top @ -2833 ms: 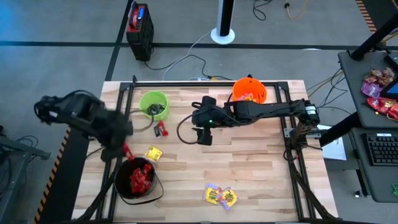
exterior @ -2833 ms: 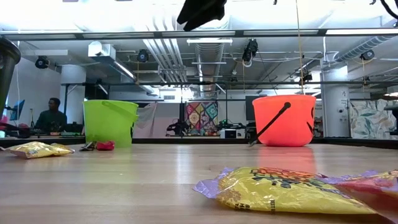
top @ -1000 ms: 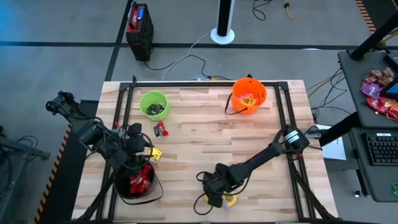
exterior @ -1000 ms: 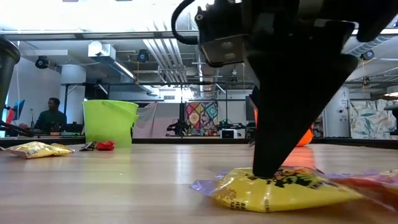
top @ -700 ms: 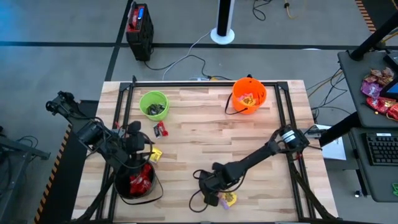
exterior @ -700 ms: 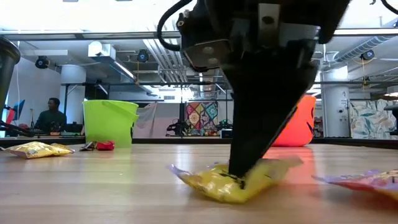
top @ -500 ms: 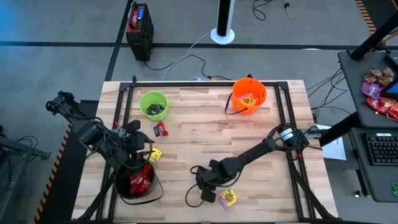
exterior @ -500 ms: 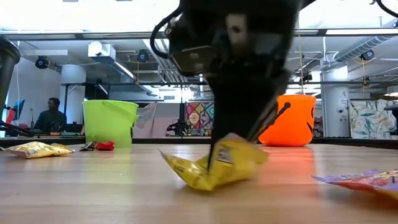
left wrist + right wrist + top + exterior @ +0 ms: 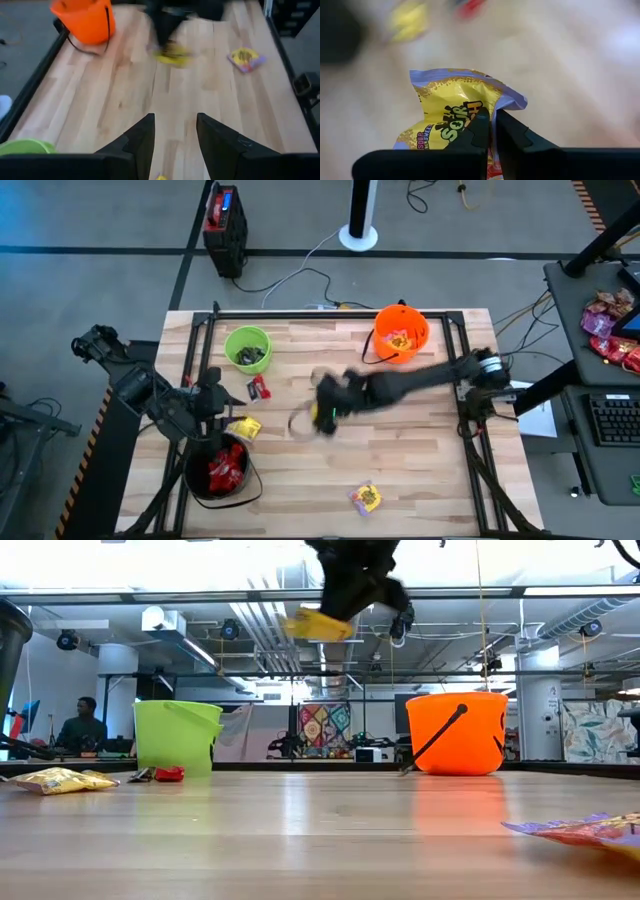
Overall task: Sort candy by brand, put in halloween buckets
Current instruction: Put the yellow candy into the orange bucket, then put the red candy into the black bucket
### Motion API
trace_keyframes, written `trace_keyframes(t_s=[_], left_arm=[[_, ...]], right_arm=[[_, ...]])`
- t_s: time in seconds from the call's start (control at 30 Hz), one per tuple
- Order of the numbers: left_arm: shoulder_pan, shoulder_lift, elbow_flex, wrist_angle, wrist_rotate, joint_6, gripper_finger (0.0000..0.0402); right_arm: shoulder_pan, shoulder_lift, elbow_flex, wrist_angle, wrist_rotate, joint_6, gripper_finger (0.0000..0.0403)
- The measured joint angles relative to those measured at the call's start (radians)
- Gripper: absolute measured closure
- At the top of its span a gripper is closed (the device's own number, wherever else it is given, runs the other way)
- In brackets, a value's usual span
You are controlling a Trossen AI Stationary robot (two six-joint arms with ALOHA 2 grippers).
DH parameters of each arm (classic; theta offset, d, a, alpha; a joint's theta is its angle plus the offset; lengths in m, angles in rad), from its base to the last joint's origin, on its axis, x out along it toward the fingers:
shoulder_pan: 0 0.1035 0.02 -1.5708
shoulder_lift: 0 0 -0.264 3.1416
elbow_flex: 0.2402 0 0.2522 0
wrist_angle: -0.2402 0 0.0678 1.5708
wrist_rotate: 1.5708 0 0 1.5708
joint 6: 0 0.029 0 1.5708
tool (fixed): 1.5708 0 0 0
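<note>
1. Since half a second ago, the yellow packet has left the near part of the table and now hangs in the air over mid-table, short of the orange bucket; the right arm has swung up with it, and both smear with motion in the high view.
2. The right gripper has its fingers pressed together on that packet's lower edge; the printing on the wrapper is partly covered by the fingers and cannot be read in full.
3. In the low view the same packet shows high up as a yellow smear, well clear of the table top, with the gripper above it cut off by the frame edge.
4. One more yellow and purple packet lies flat near the table's front edge; the low view shows only its end at the picture's right border.
5. A yellow packet and a small red candy lie on the left half, between the green bucket and the black bucket.
6. The black bucket holds red wrappers, partly hidden under the left arm; the green one holds dark pieces too small to make out; the orange one shows yellow wrappers inside.
7. The left gripper hovers beside the black bucket with its fingers spread and nothing between them.
8. Beyond the table, a person sits far off in the room, small and indistinct.
</note>
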Motion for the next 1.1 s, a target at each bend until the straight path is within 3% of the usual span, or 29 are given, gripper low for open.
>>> trace_keyframes(t_s=[0.1, 0.27, 0.43, 0.53, 0.7, 0.93, 1.1], left_arm=[[0.004, -0.016, 0.0, 0.027, -0.067, 0.011, 0.0276], [0.04, -0.033, 0.0, 0.083, -0.139, 0.037, 0.0277], [0.128, -0.036, 0.0, 0.134, -0.152, 0.066, 0.0277], [0.193, -0.031, 0.0, 0.177, -0.131, 0.067, 0.0278], [0.305, -0.016, 0.0, 0.236, 0.017, 0.041, 0.0278], [0.444, 0.01, 0.001, 0.206, 0.231, -0.14, 0.0278], [0.503, 0.044, 0.001, 0.117, 0.247, -0.215, 0.0278]], right_arm=[[-0.105, -0.066, 0.063, -0.18, 0.115, 0.048, 0.039], [-0.328, -0.124, 0.138, -0.517, 0.169, 0.116, 0.039], [-0.532, -0.126, 0.154, -0.698, 0.215, 0.129, 0.039], [-0.642, -0.112, 0.123, -0.748, 0.208, 0.125, 0.039], [-0.752, -0.1, 0.059, -0.765, 0.101, 0.085, 0.0373], [-0.806, -0.099, 0.041, -0.751, 0.102, -0.001, 0.0276], [-0.813, -0.111, 0.044, -0.627, 0.097, -0.118, 0.0215]])
